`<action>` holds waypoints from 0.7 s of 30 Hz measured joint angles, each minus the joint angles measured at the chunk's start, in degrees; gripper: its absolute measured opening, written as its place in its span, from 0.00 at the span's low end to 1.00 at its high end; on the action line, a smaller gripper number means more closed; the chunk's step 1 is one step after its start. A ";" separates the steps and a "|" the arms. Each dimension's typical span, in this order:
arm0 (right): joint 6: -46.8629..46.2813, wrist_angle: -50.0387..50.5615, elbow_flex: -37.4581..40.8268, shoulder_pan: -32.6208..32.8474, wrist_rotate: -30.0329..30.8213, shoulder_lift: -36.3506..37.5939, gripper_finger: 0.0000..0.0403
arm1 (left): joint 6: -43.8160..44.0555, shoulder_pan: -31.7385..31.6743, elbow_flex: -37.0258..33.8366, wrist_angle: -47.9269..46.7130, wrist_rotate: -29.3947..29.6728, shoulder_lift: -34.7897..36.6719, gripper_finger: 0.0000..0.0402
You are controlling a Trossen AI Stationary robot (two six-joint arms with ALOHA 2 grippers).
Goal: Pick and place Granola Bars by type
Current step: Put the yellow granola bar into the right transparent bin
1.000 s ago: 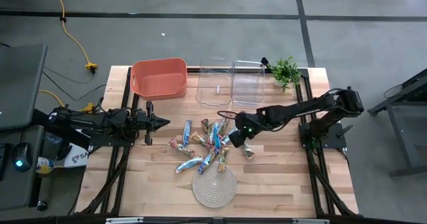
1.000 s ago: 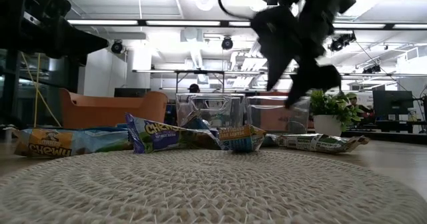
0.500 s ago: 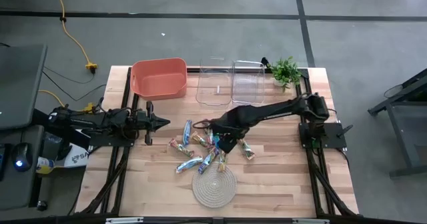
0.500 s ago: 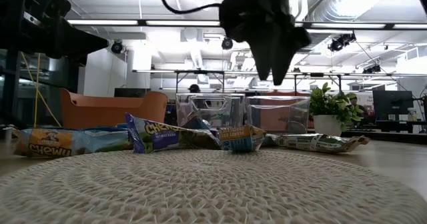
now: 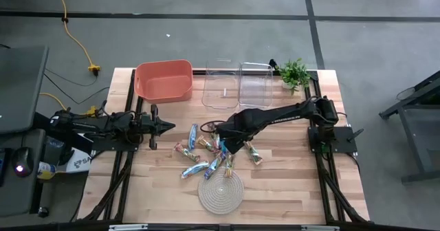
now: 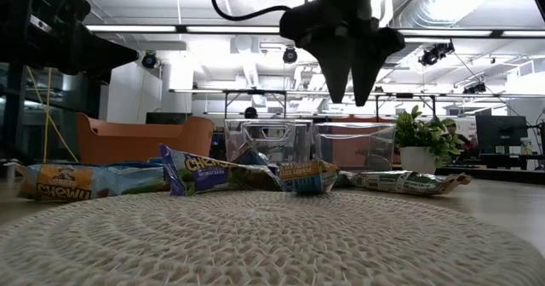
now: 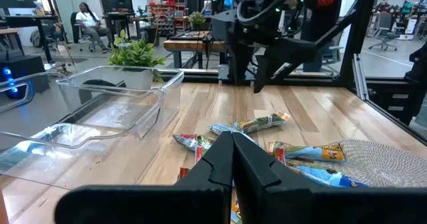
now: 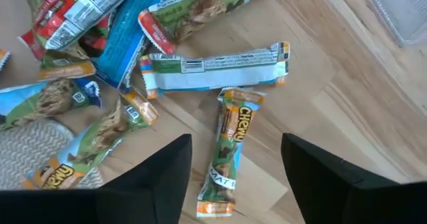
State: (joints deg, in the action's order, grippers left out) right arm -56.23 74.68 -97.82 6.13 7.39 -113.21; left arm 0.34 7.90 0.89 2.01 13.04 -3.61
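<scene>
Several granola bars (image 5: 210, 150) lie in a loose pile on the wooden table, blue-silver, red and greenish-tan mixed; one more bar (image 5: 255, 155) lies apart to the right. My right gripper (image 5: 232, 136) hangs open above the pile's right part, fingers pointing down (image 6: 353, 86). In the right wrist view (image 8: 235, 144) a greenish-tan bar with orange ends (image 8: 227, 154) lies flat on the wood below the gap between the fingers, untouched. My left gripper (image 5: 165, 126) waits shut, left of the pile, level above the table (image 7: 232, 143).
A round coiled rope mat (image 5: 221, 190) lies near the table's near edge, just below the pile. Along the far edge stand an orange bin (image 5: 163, 80), two clear containers (image 5: 221, 86) (image 5: 256, 85) and a small potted plant (image 5: 294, 73). Bare wood shows right of the pile.
My right arm has raised its gripper a little, keeping it over the pile's right part. The gripper has turned about its wrist. The bars lie as before.
</scene>
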 joint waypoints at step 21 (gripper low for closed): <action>0.77 -29.51 32.05 -1.96 -10.52 13.64 0.59 | 0.00 -0.01 0.01 0.01 0.00 0.01 0.00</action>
State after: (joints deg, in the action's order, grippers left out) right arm -55.46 45.17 -65.77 4.17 -3.13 -99.57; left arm 0.34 7.89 0.90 2.02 13.04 -3.61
